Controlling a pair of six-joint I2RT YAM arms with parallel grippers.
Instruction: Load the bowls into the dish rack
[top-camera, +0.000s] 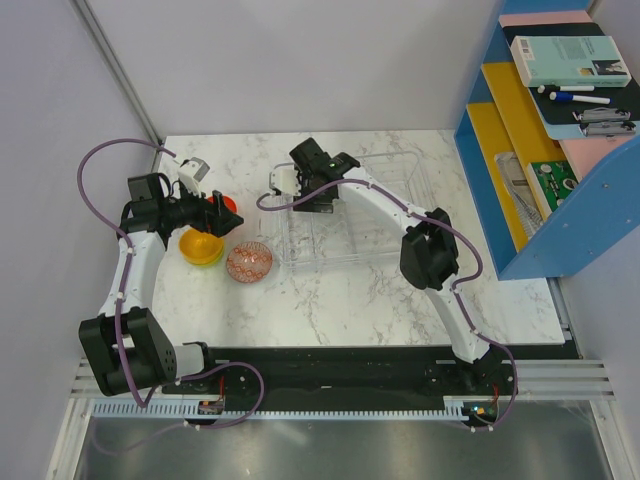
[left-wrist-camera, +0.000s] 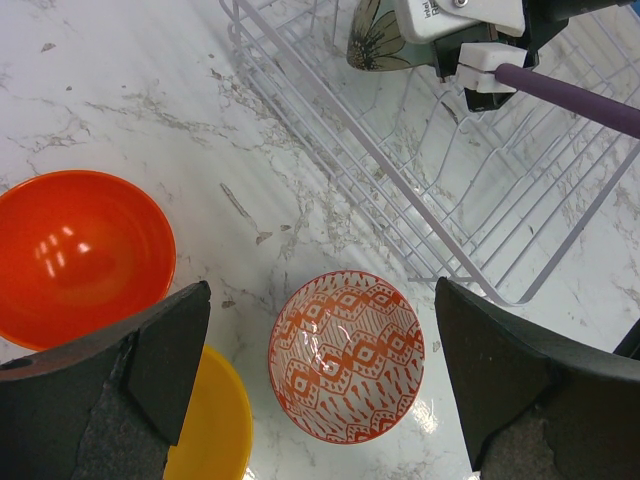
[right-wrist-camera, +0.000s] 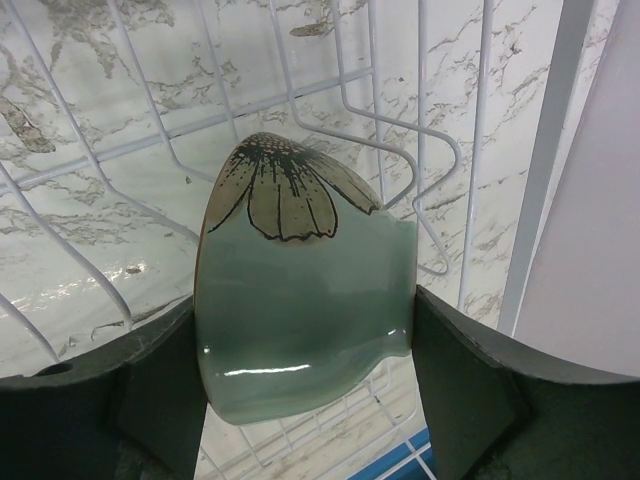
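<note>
Right gripper (right-wrist-camera: 305, 385) was clenched on the grey-green bowl (right-wrist-camera: 300, 300), tipped on edge over the dish rack (right-wrist-camera: 478, 150); best eased down between two ribs before releasing. Left gripper (left-wrist-camera: 320, 370) hung spread wide behind the patterned bowl (left-wrist-camera: 346, 356) on the table (left-wrist-camera: 120, 80)

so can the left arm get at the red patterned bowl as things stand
Probably yes: the left gripper hangs open just behind the red-patterned bowl, nothing covering it. The yellow bowl sits close beside, so one finger has little room.
</note>
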